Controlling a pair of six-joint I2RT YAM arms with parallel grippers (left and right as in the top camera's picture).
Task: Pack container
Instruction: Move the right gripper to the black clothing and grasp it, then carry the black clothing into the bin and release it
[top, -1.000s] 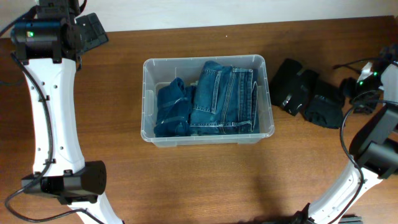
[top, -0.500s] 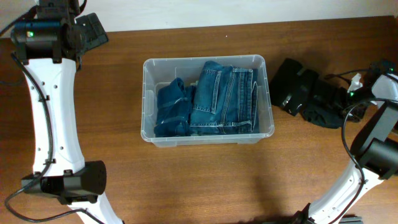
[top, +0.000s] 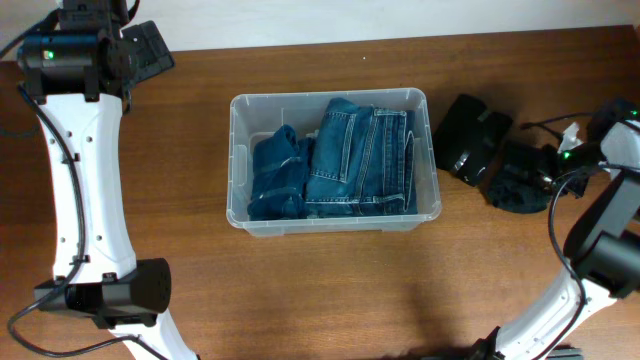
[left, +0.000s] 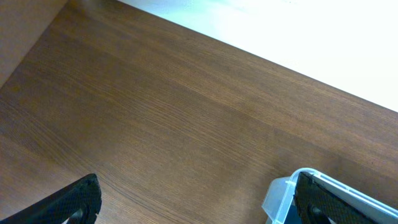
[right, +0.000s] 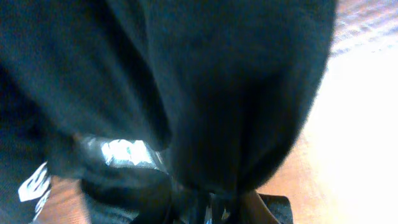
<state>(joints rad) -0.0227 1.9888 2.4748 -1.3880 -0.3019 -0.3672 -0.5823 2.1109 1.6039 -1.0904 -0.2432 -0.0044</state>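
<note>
Right arm (top: 610, 215) stoops at the table's (top: 330, 290) right edge; only its wrist camera shows the right pincer (right: 205, 202) pinching the bunched black garment (right: 186, 74); left pincer (left: 199, 205) spread.

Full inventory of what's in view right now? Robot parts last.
container: 1, clear plastic, middle of the table
jeans: 2 folded pieces, blue denim, side by side inside the container
black clothing: 2 separate pieces, black, on the table right of the container
table: 1, brown wood
left gripper: 1, black, open, over bare table left of the container
right gripper: 1, at the right end of the black clothing; fabric fills its wrist view, jaws hidden
</note>
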